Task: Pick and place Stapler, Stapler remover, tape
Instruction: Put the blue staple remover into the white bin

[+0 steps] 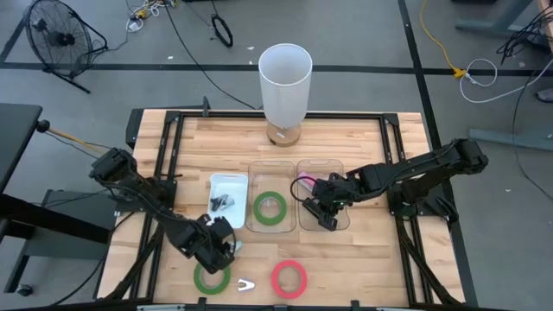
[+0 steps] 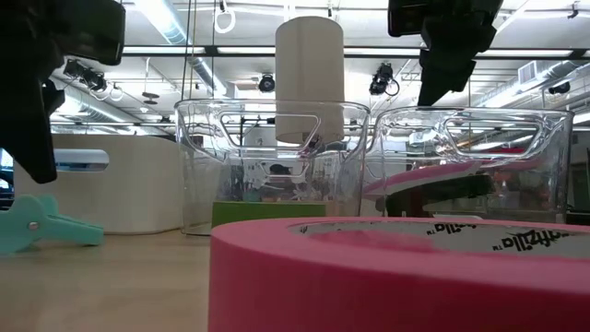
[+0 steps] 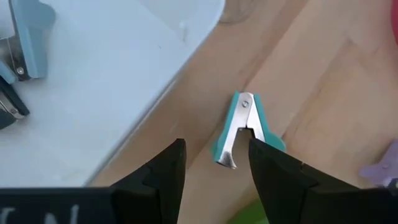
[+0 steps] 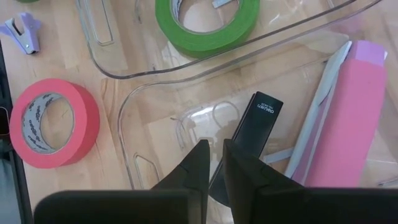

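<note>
Wooden table carries everything. On the left side, the left gripper hangs with its jaws released over a teal staple remover, just beside the white tray; nothing is grasped. One green tape roll lies near it and a red-pink roll further right. Another green roll sits in the middle clear bin. On the right, the right gripper hovers in the second bin with jaws nearly closed and empty, over a black stapler beside a pink stapler.
</note>
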Motion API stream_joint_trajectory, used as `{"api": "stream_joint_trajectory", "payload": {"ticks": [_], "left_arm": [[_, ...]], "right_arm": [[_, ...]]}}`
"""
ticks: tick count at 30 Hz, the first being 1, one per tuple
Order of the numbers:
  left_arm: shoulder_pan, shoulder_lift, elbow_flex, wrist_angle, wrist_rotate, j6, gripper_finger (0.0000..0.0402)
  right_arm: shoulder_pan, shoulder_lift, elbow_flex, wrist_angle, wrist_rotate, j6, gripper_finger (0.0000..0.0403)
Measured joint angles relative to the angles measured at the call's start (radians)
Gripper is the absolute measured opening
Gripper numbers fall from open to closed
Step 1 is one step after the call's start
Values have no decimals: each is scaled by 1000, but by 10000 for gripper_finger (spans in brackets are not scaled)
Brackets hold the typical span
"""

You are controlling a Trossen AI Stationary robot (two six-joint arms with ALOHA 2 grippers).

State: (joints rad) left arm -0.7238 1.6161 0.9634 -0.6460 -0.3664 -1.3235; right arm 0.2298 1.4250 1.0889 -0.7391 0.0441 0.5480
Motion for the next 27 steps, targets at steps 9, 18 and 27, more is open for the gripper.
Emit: {"api": "stream_joint_trajectory", "payload": {"ticks": [9, 18, 27], "left_arm": [[7, 82, 1, 13, 48, 7, 179], [21, 108, 0, 62, 27, 84, 178], [26, 107, 0, 65, 64, 81, 55]], "right_arm": [[0, 0, 0, 1, 0, 0, 48], [0, 0, 0, 31, 3, -7, 48], [0, 0, 0, 30, 19, -7, 48]]}}
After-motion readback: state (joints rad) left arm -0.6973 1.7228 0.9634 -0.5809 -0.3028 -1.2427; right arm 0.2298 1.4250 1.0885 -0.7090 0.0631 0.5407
